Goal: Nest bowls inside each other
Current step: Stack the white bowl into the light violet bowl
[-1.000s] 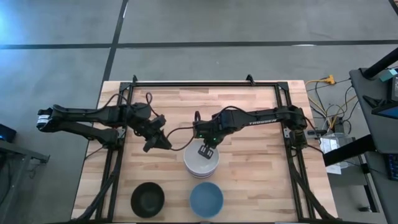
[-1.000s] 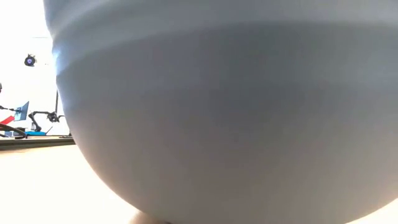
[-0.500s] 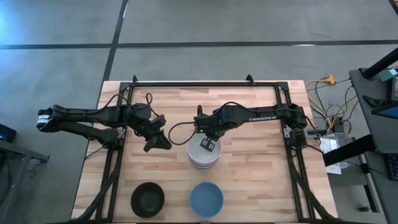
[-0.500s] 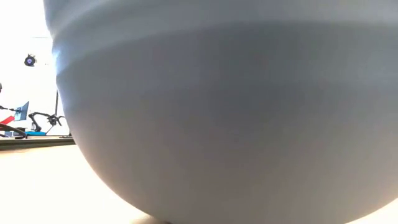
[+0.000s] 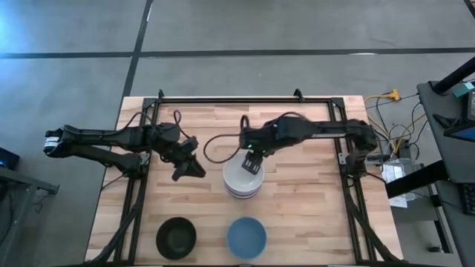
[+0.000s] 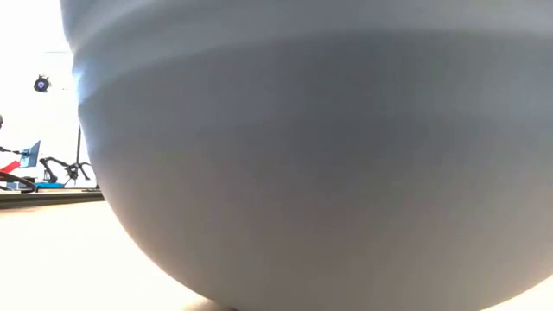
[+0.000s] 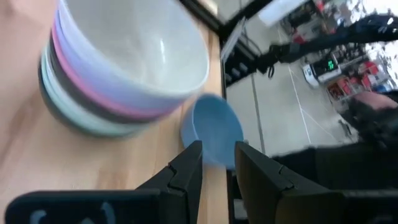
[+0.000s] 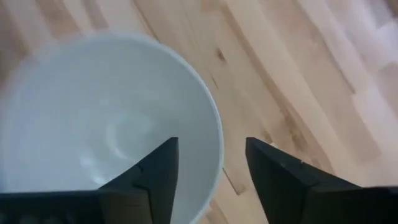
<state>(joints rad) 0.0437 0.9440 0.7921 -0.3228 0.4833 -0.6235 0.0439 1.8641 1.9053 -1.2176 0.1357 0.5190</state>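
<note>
Your landmark is the stack of nested bowls (image 5: 242,178) in the middle of the wooden table (image 5: 297,215). From the left wrist view you can count its layers: a white bowl (image 7: 146,46) on top, then lavender, pink, dark and pale green rims beneath. The right gripper (image 5: 252,163) hangs over the far part of that stack with its fingers spread apart and nothing between them (the right wrist view shows the white bowl's rim in the gap). The left gripper (image 5: 191,167) waits beside the stack on its left, fingers nearly closed and empty. Nearer the front edge than the stack sit a blue bowl (image 5: 246,237) and, left of it, a black bowl (image 5: 177,237), each alone.
</note>
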